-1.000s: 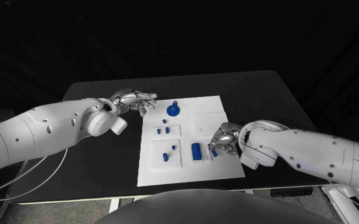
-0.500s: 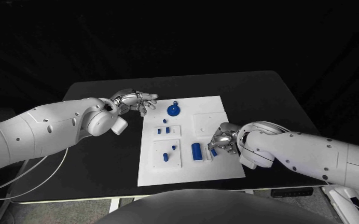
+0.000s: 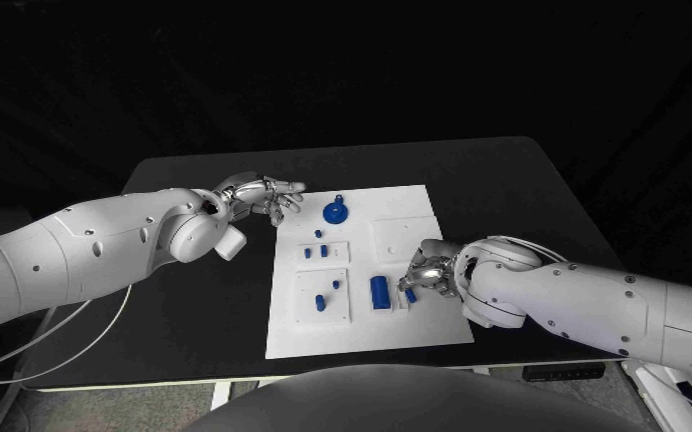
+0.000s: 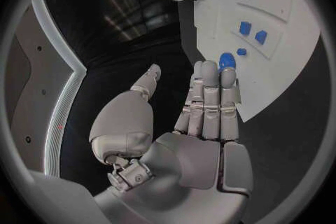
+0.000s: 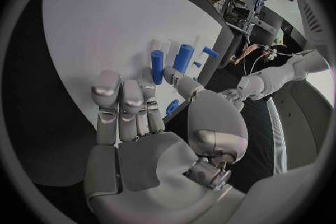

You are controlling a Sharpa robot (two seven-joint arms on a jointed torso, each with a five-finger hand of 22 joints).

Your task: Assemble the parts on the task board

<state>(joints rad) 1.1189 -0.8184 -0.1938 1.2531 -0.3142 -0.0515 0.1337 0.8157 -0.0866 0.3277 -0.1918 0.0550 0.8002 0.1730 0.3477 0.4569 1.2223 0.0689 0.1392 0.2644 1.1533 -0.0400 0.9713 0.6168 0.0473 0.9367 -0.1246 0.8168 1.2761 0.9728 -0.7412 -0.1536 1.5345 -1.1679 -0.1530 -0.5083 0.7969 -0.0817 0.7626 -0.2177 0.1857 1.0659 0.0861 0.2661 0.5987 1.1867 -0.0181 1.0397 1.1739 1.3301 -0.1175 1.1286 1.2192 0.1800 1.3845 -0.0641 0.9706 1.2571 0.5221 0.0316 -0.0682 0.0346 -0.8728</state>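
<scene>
Head view: task board (image 3: 397,202) is lying mid-table on the black table (image 3: 548,182), and most of the blue parts are already sitting on it. The round knobbed part (image 3: 335,214) is sitting near the board's far left corner, two small blocks (image 3: 315,251) are sitting in the small panel toward the board's left edge, two pegs (image 3: 326,294) are standing in the larger panel at its near left, and the long block (image 3: 378,291) is lying near the board's centre-front. The square panel (image 3: 402,235) on the board's right half is looking bare, so I'm judging the job partly done (seating depth can't be told).

Right hand (image 3: 427,274) is working over the board's right edge beside the long block, fingers curled, apparently pinching a small blue part (image 5: 172,106). That piece is still needing placement.

Left hand (image 3: 260,193) is hovering just off the board's far left corner, fingers straight and apart, holding nothing.
</scene>
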